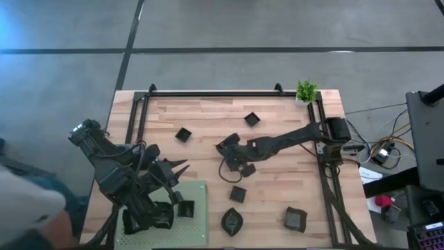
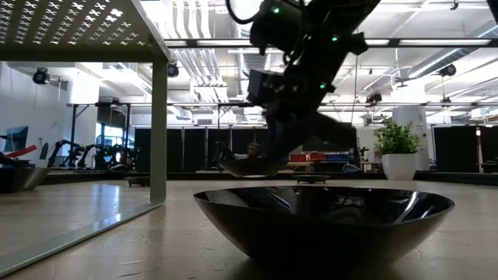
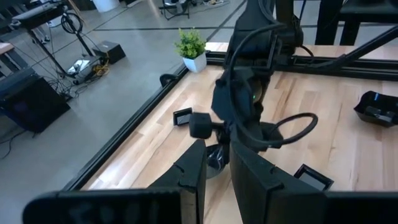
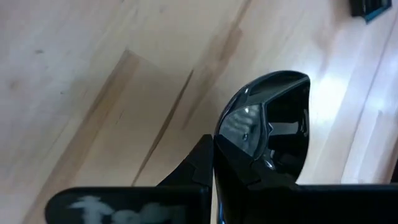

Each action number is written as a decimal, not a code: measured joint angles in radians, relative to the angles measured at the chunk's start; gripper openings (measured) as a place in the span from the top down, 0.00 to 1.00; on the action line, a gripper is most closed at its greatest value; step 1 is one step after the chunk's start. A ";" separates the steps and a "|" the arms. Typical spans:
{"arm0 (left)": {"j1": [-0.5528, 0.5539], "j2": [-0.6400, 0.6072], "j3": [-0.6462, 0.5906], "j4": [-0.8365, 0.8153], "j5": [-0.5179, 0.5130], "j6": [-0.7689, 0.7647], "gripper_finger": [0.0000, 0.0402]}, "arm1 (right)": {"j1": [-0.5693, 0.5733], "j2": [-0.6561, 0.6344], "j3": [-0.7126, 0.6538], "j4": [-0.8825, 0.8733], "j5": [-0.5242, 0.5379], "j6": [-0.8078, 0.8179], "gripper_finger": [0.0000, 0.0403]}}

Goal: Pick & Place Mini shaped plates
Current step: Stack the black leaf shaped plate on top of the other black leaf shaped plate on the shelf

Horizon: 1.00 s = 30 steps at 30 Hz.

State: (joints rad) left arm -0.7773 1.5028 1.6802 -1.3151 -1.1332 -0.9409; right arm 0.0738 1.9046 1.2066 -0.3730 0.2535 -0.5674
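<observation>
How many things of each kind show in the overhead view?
Black mini plates: 7 in view, one of them in the right gripper; the left arm may hide more
Green perforated stand: 1
Potted plant: 1
Total: 9

Potted plant (image 1: 306, 91): a small green plant in a white pot is standing at the table's far right corner, well beyond the right arm's jaws, upright beside the black frame rail; it is also showing in the left wrist view (image 3: 191, 48).
Perforated stand (image 1: 198, 222): a light green stand with rows of holes is standing on the near left part of the table, under and just beside the left arm's jaws.
Wooden table (image 1: 277, 187): pale butcher-block planks are lying bare beneath the right arm's jaws.
Black frame (image 1: 215, 94): dark rails are running along the table's far and side edges.
Cables (image 1: 381, 149): loose wires are trailing off the table's right side.
</observation>
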 joint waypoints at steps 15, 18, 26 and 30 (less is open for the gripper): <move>0.000 0.000 0.000 0.025 0.023 -0.063 0.83 | 0.000 0.144 0.127 0.048 -0.009 -0.170 0.98; 0.000 0.000 0.000 0.025 0.024 -0.066 0.83 | -0.001 0.142 0.133 0.050 -0.044 -0.173 0.98; 0.000 0.000 0.000 0.040 0.060 -0.066 0.83 | -0.001 0.142 0.146 0.049 -0.044 -0.193 0.98; 0.000 0.000 0.000 0.043 0.064 -0.066 0.83 | 0.000 0.142 0.146 0.049 -0.044 -0.195 0.96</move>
State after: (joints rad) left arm -0.7773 1.5032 1.6802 -1.2724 -1.0694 -1.0073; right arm 0.0738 2.0466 1.3521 -0.3237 0.2096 -0.7629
